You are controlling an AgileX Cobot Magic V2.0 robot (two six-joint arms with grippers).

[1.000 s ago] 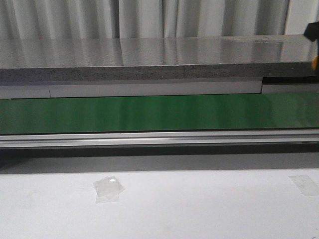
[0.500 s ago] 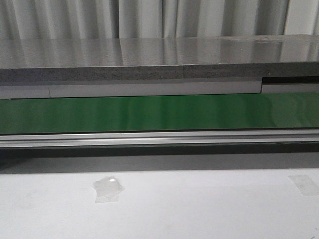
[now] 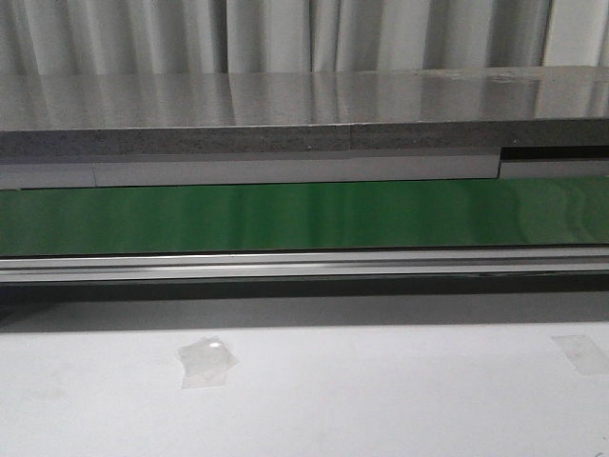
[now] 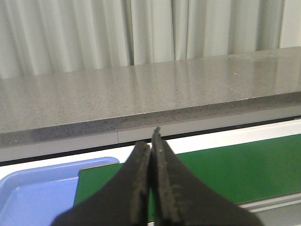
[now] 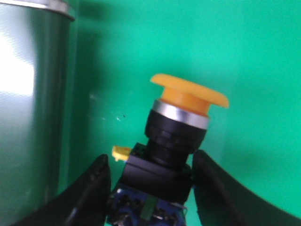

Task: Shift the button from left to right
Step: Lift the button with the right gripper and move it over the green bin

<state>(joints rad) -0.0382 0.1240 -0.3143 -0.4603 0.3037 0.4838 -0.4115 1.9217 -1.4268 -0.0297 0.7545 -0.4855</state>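
Right gripper [image 5: 150, 176] clamped on the button [image 5: 176, 141] over the green belt [image 5: 188, 42]. Left gripper [image 4: 151, 155] pressed together, above belt's blue-tray [image 4: 33, 193] end.

Pale pleated curtains [image 3: 285, 33] behind

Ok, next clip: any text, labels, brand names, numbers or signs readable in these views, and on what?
None can be read.
The button: yellow-orange cap and black body, no lettering visible; the blue-green marks at its base are too blurred to read.
Green belt, grey ledge, blue tray: no print visible.
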